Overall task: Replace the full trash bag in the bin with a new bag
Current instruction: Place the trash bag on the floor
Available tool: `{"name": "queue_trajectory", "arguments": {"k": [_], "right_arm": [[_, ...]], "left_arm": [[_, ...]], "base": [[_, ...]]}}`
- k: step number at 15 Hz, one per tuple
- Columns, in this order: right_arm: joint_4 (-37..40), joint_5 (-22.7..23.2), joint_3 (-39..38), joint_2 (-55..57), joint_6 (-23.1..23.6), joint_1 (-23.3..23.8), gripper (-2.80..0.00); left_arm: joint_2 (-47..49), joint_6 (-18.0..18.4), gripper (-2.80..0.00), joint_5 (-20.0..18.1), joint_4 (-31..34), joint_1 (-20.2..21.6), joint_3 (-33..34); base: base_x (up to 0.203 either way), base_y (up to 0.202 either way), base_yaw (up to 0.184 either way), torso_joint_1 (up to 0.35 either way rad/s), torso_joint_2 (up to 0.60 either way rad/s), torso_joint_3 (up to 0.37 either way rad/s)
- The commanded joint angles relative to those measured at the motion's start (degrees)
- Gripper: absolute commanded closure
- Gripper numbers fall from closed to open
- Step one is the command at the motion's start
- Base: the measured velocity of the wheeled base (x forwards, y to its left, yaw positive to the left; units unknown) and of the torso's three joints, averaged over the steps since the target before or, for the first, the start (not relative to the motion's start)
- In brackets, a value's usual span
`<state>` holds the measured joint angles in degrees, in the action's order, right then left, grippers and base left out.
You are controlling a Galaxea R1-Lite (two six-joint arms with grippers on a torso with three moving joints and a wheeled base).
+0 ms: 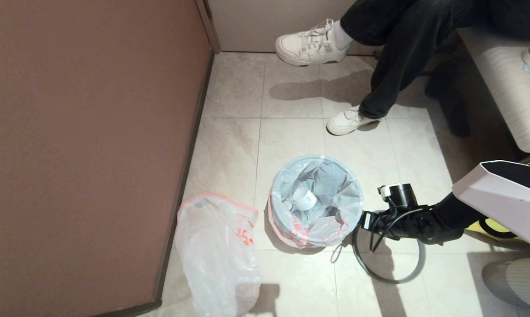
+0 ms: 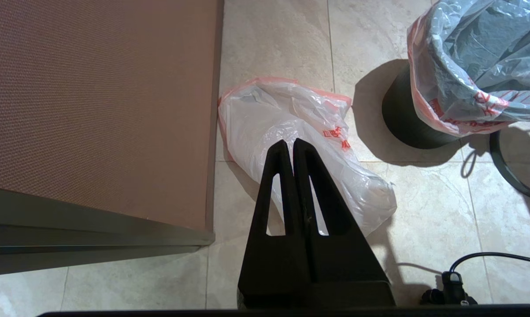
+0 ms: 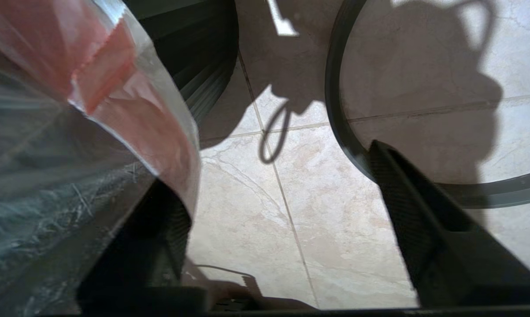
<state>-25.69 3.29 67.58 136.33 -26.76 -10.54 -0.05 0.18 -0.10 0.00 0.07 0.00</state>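
The bin (image 2: 405, 127), a small dark tub, stands on the tiled floor. The full trash bag (image 1: 331, 185) lines it, with its pink-red edge folded over the top and a white cup (image 1: 306, 199) inside. My right gripper (image 1: 361, 219) is low at the bin's right side and is open. In the right wrist view (image 3: 271, 167) one finger lies under the bag's overhanging edge (image 3: 115, 88), and the other is over the grey hoop (image 3: 335, 110) on the floor. The new bag (image 1: 216, 255) lies flat by the wall. My left gripper (image 2: 290, 143) hovers shut above it, holding nothing.
A brown wall panel (image 1: 84, 154) borders the floor on the left. A seated person's legs and white shoes (image 1: 348, 121) are behind the bin, beside a bench (image 1: 507, 79). The grey hoop (image 1: 416, 268) lies right of the bin. A black cable (image 2: 489, 257) runs along the floor.
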Motion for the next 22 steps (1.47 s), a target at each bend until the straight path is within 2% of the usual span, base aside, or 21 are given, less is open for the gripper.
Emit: {"name": "queue_trajectory", "arguments": {"k": [1,11,12,13,14,18,19,22], "right_arm": [[-0.15,0.05,-0.08,-0.01,-0.19,-0.03,0.0],[1.81,1.0,-0.09,-0.49,-1.24,-1.06,0.0],[2.02,1.87,-0.08,-0.83,-1.88,-1.02,0.0],[2.64,4.65,-0.08,-2.01,-3.53,-0.83,0.0],[4.15,6.25,-0.08,-3.12,-4.68,-0.53,0.0],[11.24,6.31,-0.5,-7.67,-6.17,-0.29,0.0],[13.87,7.24,-0.49,-9.09,-8.48,0.41,0.0],[20.59,16.53,-1.32,-13.82,-11.27,5.14,0.0]], "left_arm": [[0.05,-0.01,0.0,0.05,0.0,0.01,0.0],[0.05,-0.01,0.0,0.01,0.0,0.01,0.0],[0.05,-0.01,0.0,0.03,0.0,0.01,0.0],[0.05,-0.01,0.0,0.01,0.0,0.01,0.0],[0.05,-0.01,0.0,0.02,0.0,0.01,0.0],[0.05,-0.01,0.0,0.02,0.0,0.01,0.0],[0.05,-0.01,0.0,0.01,0.0,0.01,0.0],[0.05,-0.01,0.0,0.08,0.0,0.01,0.0]], "base": [[0.0,0.0,0.0,0.0,0.0,0.0],[0.0,0.0,0.0,0.0,0.0,0.0],[0.0,0.0,0.0,0.0,0.0,0.0],[0.0,0.0,0.0,0.0,0.0,0.0],[0.0,0.0,0.0,0.0,0.0,0.0],[0.0,0.0,0.0,0.0,0.0,0.0],[0.0,0.0,0.0,0.0,0.0,0.0],[0.0,0.0,0.0,0.0,0.0,0.0]]}}
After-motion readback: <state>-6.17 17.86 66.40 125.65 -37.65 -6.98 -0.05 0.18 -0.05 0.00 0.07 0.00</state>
